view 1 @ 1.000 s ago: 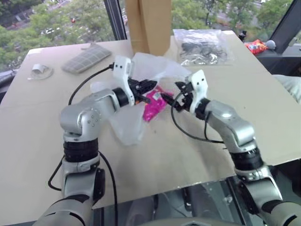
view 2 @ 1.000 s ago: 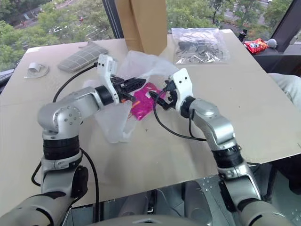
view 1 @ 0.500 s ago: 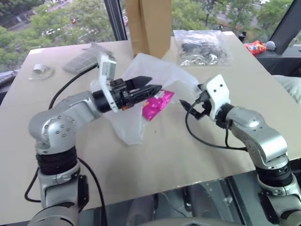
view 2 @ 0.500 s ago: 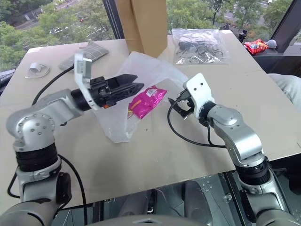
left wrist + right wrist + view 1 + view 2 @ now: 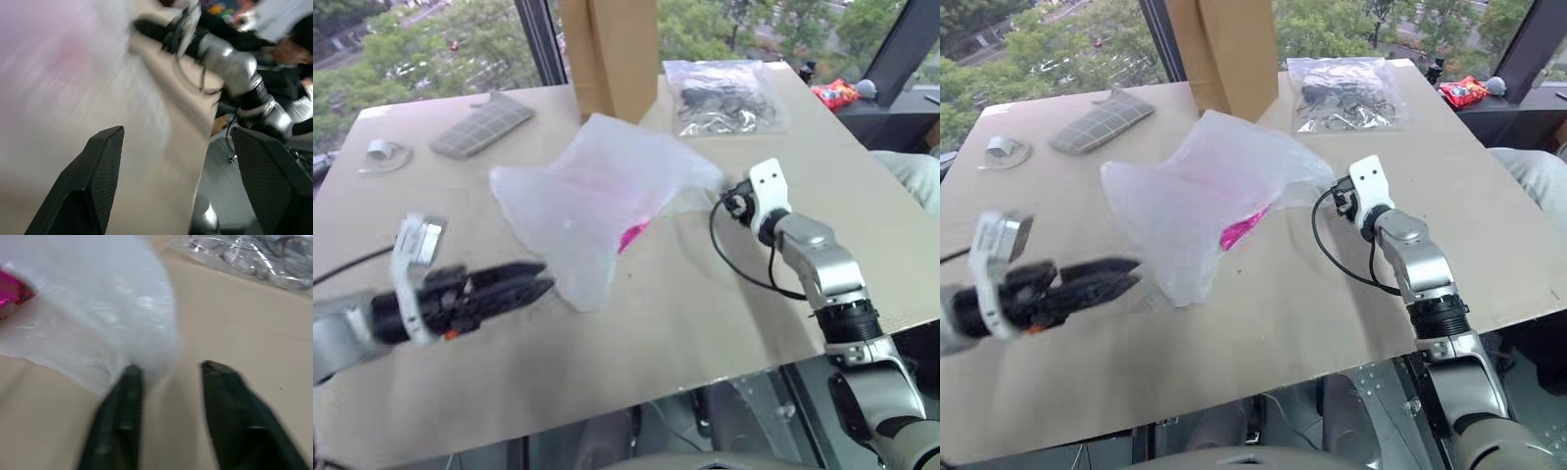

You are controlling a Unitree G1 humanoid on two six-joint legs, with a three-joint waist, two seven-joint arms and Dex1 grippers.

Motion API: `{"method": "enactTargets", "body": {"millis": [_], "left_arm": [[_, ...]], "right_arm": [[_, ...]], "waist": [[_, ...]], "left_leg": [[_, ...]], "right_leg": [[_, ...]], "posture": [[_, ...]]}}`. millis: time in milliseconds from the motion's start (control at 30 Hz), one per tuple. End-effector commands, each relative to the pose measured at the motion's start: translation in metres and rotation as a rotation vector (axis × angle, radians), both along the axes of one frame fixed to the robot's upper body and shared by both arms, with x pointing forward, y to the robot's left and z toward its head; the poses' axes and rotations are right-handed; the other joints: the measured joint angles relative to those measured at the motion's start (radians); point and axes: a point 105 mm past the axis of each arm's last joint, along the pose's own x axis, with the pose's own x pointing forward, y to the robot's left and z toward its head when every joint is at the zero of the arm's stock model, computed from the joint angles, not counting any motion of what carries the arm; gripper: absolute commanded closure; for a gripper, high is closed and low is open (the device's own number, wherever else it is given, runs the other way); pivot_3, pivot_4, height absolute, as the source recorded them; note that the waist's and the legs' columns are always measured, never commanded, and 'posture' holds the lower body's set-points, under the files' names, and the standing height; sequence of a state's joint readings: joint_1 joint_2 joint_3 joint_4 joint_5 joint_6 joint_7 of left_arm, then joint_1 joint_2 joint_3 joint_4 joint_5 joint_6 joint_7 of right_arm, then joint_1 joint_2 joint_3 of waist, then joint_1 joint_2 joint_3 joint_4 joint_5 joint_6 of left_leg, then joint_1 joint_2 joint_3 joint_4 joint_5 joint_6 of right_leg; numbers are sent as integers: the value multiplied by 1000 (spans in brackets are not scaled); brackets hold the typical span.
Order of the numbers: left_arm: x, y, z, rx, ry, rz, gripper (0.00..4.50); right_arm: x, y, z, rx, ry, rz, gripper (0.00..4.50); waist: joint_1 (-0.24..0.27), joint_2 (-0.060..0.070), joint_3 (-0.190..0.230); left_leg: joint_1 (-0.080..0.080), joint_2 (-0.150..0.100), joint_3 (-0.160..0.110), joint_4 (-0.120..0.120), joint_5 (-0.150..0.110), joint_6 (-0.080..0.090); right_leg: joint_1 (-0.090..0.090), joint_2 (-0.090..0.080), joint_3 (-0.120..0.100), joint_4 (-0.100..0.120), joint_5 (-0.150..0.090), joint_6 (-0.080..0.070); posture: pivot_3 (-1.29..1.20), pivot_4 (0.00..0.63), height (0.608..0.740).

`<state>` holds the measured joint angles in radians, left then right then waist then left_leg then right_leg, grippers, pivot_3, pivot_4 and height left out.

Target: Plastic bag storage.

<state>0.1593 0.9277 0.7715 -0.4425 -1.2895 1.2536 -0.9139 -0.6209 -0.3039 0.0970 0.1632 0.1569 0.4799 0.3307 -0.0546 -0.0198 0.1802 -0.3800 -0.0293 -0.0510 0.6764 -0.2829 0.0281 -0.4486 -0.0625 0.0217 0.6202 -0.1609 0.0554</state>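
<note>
Left pincer point(image 5: 533, 279) withdrawn across table point(image 5: 705, 323)

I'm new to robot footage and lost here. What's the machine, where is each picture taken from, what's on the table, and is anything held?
It is a two-armed humanoid robot. Two pictures come from its head, looking down over the table; the other two come from wrist cameras. On the table are the plastic bag, a pink packet showing through it, a clear pouch and a brown paper bag. The left gripper is open and empty. The right gripper is open at the bag's edge.
</note>
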Motion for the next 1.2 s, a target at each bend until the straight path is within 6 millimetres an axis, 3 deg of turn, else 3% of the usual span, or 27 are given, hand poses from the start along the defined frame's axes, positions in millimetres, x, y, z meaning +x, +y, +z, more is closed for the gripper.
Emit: {"method": "enactTargets", "body": {"millis": [33, 133, 267, 533, 633, 800, 833, 900, 967, 1200], "left_arm": [[-12, -7, 1, 88, -69, -50, 899], [-14, -9, -16, 163, -90, -37, 899], [0, -21, -34, 250, -185, -1, 899], [44, -76, -64, 228, -288, 44, 899], [64, -90, -56, 120, -315, 109, 1803], [82, -89, -23, -80, -335, 175, 4148], [84, -87, -14, -121, -338, 179, 4446], [89, -83, 18, -236, -357, 156, 4446], [96, -73, 64, -358, -407, 116, 4446], [123, -45, 179, -552, -579, 139, 4446]], "right_arm": [[1, 9, 22, 19, -88, 51, 4376], [0, 12, 23, 17, -94, 64, 4376], [-1, 13, 29, 21, -108, 71, 4376], [-9, 13, 40, 30, -127, 67, 4376], [-11, 11, 43, 33, -130, 53, 4500], [-11, 1, 58, 60, -153, 30, 4500], [-11, -1, 63, 68, -160, 26, 4500], [-10, -10, 82, 98, -196, 19, 4500], [-9, -20, 114, 161, -256, 8, 4500], [-21, -48, 221, 275, -482, -2, 4500]], "waist": [[13, 0, 0], [15, 0, 0], [16, 1, 0], [19, 0, -1], [21, 1, -1], [19, 1, -1], [19, 0, -1], [20, 1, -1], [21, 1, 1], [19, 1, 1]], "left_leg": [[0, 0, 0, 0, 0, 0], [0, 0, 0, 0, 0, 0], [0, 0, 0, 0, 0, 0], [0, -1, 1, 0, 0, 0], [1, -1, 0, 0, 0, 0], [1, -1, 0, 0, 0, 0], [1, -1, 0, 0, 0, 0], [0, -1, 0, 0, 0, 0], [-1, -1, -2, 2, 0, 0], [-2, -4, -6, 7, 0, 0]], "right_leg": [[0, 0, 0, 0, 0, 0], [0, -1, 0, -1, -2, -3], [1, -1, 0, -1, -2, -4], [0, -1, 1, 0, 1, -1], [1, -2, 0, 0, 1, -1], [0, -2, 0, 1, 1, -1], [0, -2, 0, 1, 1, -1], [0, -2, 0, 1, 1, -1], [0, -2, -1, 2, 1, -1], [3, -1, -5, 2, 1, -1]], "posture": [[0, 150, 740], [0, 150, 740], [0, 150, 740], [0, 150, 740], [0, 150, 740], [0, 150, 740], [0, 150, 740], [0, 150, 740], [0, 150, 740], [0, 150, 740]]}}
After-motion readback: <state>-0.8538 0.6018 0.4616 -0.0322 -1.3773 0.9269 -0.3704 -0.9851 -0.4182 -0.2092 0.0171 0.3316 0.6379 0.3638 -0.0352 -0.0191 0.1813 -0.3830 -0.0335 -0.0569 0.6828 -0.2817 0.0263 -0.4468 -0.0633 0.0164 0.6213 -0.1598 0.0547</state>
